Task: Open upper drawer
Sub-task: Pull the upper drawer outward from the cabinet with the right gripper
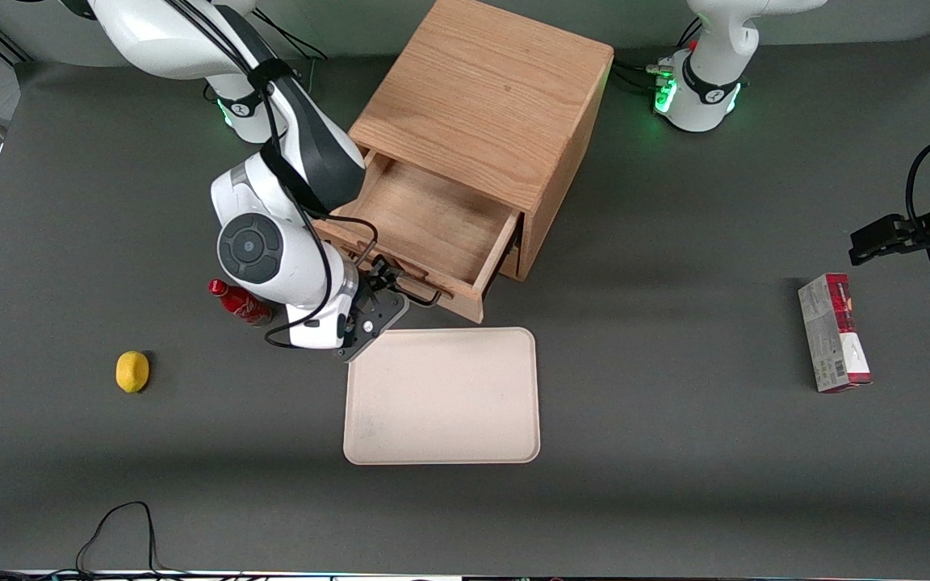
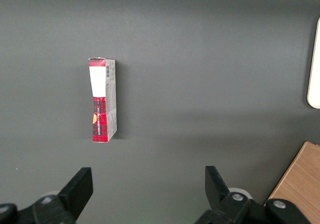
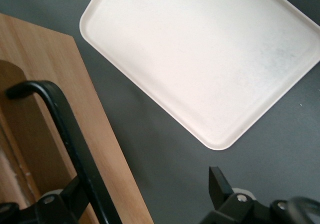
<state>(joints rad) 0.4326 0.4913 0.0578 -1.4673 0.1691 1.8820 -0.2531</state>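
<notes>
Though the upper drawer (image 1: 433,234) already stands well out, the gripper (image 1: 384,294), fingers spread around its handle (image 3: 70,139), would catch it and pull the drawer further out if moved toward the tray (image 1: 442,395).

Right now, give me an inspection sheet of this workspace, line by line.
Surface: dark grey table, flat, no spills seen.
Job's things: upper drawer of the wooden cabinet stands pulled out and looks empty; its black handle runs between the jaws.
Clutter: beige tray in front of the drawer; lemon and red bottle toward the working arm's end; red and grey box toward the parked arm's end.
Grippers: gripper at the drawer front, jaws spread around the handle, not clamped.
Cables: black cable looped at the table edge nearest the front camera.
Surroundings: nothing seen.
</notes>
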